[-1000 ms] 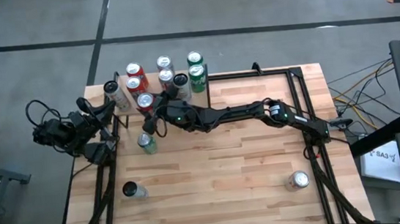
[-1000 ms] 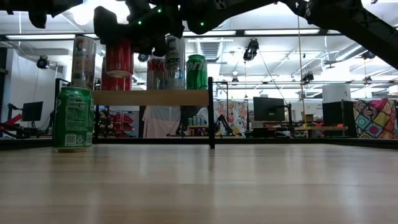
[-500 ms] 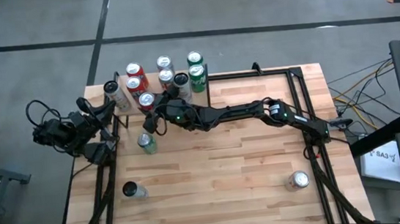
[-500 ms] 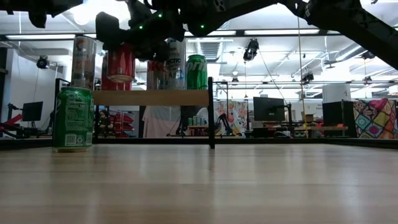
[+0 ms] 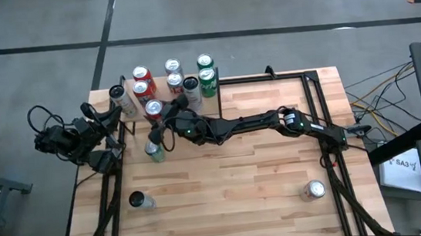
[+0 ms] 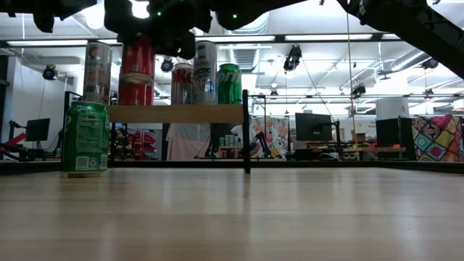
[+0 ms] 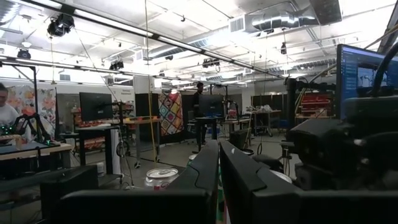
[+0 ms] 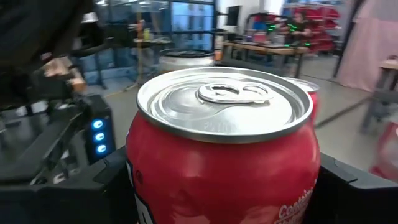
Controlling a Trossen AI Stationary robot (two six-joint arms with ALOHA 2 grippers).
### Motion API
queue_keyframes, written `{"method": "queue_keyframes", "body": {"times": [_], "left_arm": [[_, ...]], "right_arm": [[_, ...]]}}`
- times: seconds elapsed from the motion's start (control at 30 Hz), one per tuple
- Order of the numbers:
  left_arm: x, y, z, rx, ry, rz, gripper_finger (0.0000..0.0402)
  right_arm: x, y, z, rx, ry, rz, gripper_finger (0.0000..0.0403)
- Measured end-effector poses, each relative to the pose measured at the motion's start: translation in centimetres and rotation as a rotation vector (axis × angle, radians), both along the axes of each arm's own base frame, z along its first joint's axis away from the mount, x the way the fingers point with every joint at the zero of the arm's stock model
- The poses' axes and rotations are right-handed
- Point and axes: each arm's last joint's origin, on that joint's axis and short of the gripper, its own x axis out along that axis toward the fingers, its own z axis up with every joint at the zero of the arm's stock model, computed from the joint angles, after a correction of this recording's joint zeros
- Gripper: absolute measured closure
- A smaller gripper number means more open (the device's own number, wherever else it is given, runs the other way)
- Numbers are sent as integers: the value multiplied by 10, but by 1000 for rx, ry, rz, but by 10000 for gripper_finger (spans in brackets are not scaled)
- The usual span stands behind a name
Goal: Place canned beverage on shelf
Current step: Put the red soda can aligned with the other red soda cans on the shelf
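On the table [image 5: 232,185] a green can [image 6: 84,138] stands nearest; beyond it the right end effector [image 5: 158,117] grips a red can [image 8: 222,155] above the shelf [image 6: 176,113]; the left end effector [image 5: 116,137], fully closed, waits off the table's left edge.

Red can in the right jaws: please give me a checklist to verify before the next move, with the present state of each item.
1. Red can gripped firmly by the right gripper: ok.
2. Can upright: ok.
3. Can resting on the shelf: not ok, it hangs above the board.
4. Free spot under the can, among the cans already there: cannot tell.
5. Left gripper shut and waiting at the table's left edge, close to the shelf's left end: ok.
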Motion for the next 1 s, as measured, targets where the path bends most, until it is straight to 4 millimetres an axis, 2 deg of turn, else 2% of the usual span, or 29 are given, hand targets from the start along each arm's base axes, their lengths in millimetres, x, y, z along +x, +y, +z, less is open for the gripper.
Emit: {"method": "queue_keyframes", "body": {"times": [0.3,0.43,0.5,0.63,0.77,0.87,1.0], "left_arm": [[3,-1,-5,22,54,-8,402],[8,-9,-9,109,68,-223,389],[9,-10,-8,110,50,-270,372],[11,-11,-8,107,55,-286,313],[20,-19,-11,140,68,-430,225],[32,-28,-17,266,104,-538,160],[46,-33,-8,259,29,-498,108]], "right_arm": [[1,17,-8,53,-4,-26,110],[1,30,-9,-27,82,-6,110],[-1,36,-4,-64,123,-2,110],[-14,52,18,-158,244,53,110],[-30,66,41,-290,393,128,110],[-38,69,44,-326,487,151,110],[-43,72,40,-330,570,175,110]]}}
